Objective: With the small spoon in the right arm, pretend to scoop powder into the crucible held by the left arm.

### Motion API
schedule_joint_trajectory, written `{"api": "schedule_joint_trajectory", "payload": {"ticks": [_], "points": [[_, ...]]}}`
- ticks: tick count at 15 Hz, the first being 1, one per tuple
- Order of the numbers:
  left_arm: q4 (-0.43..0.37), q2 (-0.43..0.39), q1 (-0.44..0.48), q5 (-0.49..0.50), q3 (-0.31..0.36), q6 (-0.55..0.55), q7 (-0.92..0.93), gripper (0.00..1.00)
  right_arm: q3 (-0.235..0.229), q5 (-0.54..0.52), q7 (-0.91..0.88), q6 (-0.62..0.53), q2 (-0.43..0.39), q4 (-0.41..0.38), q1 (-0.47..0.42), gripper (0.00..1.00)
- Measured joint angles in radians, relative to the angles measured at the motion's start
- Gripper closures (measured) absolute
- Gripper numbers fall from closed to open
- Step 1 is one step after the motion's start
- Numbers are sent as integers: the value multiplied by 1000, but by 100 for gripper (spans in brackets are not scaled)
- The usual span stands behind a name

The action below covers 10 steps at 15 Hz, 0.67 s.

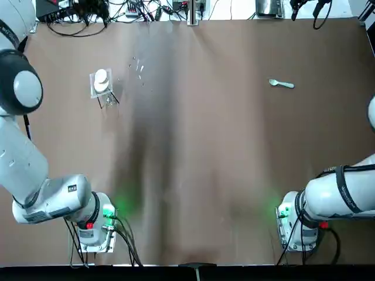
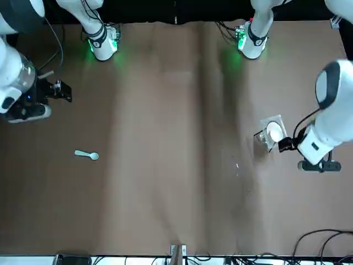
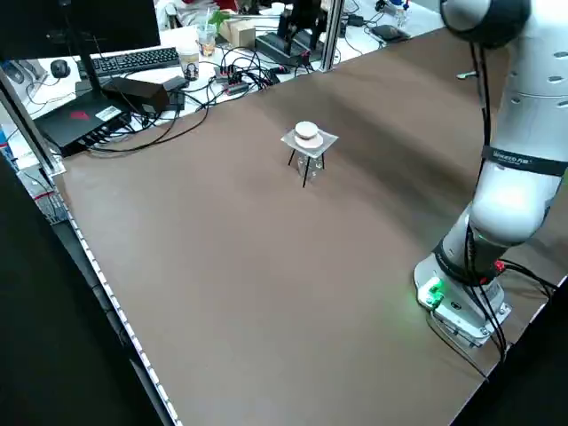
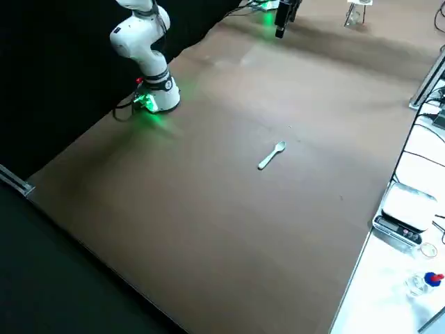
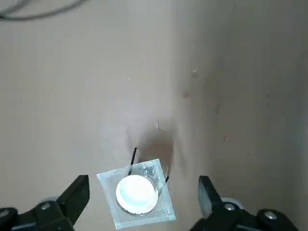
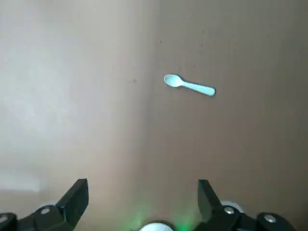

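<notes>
Far left of the counter [image 1: 193, 152]: white crucible [image 1: 101, 77], upright on a small mesh stand [image 1: 94, 88] with thin wire legs. Above and near it, left gripper [image 5: 143, 185], fingers [image 5: 77, 192] spread wide to either side. Holds nothing, touches neither crucible nor stand. Farther right, small pale spoon [image 1: 281, 84] flat on the counter, bowl end toward the left arm's side. Well apart from it, right gripper [image 6: 142, 185], fingers [image 6: 74, 195] equally wide open. Grips nothing, hangs clear of the spoon.
</notes>
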Motion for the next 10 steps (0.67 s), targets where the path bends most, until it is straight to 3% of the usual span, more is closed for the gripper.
{"api": "schedule_joint_trajectory", "payload": {"ticks": [2, 5, 10], "points": [[3, -82, -56, -26, 51, -25, -32, 0, -5, 9, 0, 40, -61, -72, -4, 0], [0, -194, -106, -111, 137, -117, -23, 0, -16, 12, -5, 45, -99, -115, -3, 0], [-24, -232, -139, -133, 174, -182, 1, 0, -29, 11, -58, 39, -103, -127, -3, 0]]}}
